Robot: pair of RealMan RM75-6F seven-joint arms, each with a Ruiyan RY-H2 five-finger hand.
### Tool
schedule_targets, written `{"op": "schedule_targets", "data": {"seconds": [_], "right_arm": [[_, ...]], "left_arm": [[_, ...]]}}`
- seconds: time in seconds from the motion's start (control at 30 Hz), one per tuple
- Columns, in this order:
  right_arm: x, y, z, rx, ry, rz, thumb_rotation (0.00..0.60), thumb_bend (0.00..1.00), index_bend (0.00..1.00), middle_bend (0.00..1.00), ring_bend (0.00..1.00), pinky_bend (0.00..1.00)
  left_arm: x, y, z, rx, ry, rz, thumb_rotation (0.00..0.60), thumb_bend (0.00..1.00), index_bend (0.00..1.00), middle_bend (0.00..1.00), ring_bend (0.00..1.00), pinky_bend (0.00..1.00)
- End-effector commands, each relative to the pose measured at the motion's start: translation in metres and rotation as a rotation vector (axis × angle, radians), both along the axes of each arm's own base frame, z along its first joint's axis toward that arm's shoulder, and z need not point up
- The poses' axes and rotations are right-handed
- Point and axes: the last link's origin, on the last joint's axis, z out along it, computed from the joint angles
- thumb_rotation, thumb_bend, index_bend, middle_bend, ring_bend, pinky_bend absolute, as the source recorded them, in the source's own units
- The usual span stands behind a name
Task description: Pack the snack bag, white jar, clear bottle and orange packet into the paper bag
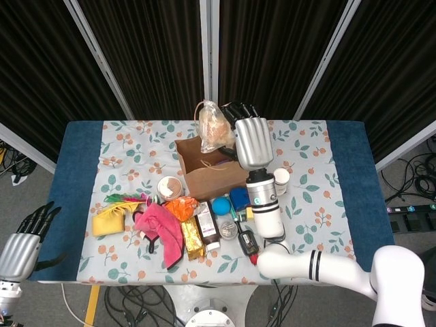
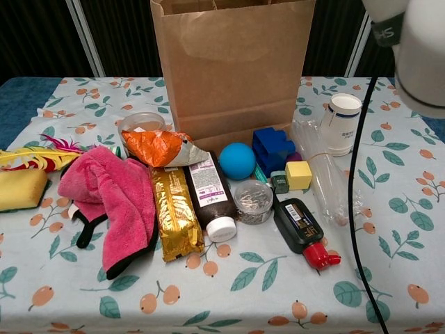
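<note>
The right hand (image 1: 252, 139) pinches the snack bag (image 1: 214, 127) above the back rim of the paper bag (image 1: 216, 178), which stands open on the table (image 1: 310, 197). It seems wise to centre the snack bag over the opening and lower it before letting go. The left hand (image 1: 24, 242) hangs spread, well apart.

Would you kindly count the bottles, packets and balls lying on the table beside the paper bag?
Bottles: 3 (clear bottle, brown bottle, black bottle)
Packets: 2 (orange packet, gold packet)
Balls: 1 (blue ball)
Total: 6
</note>
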Motion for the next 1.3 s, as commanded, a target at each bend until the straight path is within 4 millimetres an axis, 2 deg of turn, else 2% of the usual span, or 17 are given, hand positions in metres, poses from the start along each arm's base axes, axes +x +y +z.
{"op": "schedule_targets", "data": {"seconds": [0.03, 0.37, 0.8, 0.9, 1.03, 1.13, 1.3], "right_arm": [[-0.005, -0.004, -0.013, 0.006, -0.056, -0.002, 0.6, 0.27, 0.43, 0.46, 0.28, 0.27], [-0.026, -0.006, -0.039, 0.134, -0.209, -0.091, 0.6, 0.27, 0.43, 0.46, 0.28, 0.27], [-0.036, 0.002, -0.055, 0.214, -0.299, -0.147, 0.6, 0.26, 0.43, 0.44, 0.28, 0.27], [-0.035, 0.004, -0.055, 0.226, -0.302, -0.142, 0.6, 0.21, 0.37, 0.4, 0.25, 0.23], [-0.034, 0.006, -0.053, 0.263, -0.326, -0.113, 0.6, 0.03, 0.2, 0.29, 0.12, 0.09], [-0.033, 0.006, -0.05, 0.265, -0.324, -0.094, 0.6, 0.0, 0.14, 0.24, 0.08, 0.05], [-0.032, 0.007, -0.042, 0.244, -0.334, -0.075, 0.6, 0.0, 0.14, 0.24, 0.08, 0.04]], "left_arm": [[-0.001, 0.001, 0.0, 0.004, -0.005, -0.006, 0.6, 0.0, 0.09, 0.1, 0.07, 0.15], [-0.002, 0.002, -0.001, 0.0, -0.003, -0.008, 0.6, 0.0, 0.09, 0.1, 0.07, 0.15], [0.001, 0.001, 0.001, -0.004, 0.004, -0.018, 0.6, 0.0, 0.09, 0.1, 0.07, 0.15], [0.002, 0.0, 0.0, -0.007, 0.002, -0.02, 0.6, 0.0, 0.09, 0.1, 0.07, 0.15], [0.001, 0.0, 0.0, -0.004, -0.001, -0.018, 0.6, 0.0, 0.09, 0.1, 0.07, 0.15], [0.001, 0.0, 0.0, -0.004, 0.0, -0.014, 0.6, 0.0, 0.09, 0.1, 0.07, 0.15], [0.0, 0.0, 0.0, -0.008, -0.001, -0.012, 0.6, 0.0, 0.09, 0.1, 0.07, 0.15]]}}
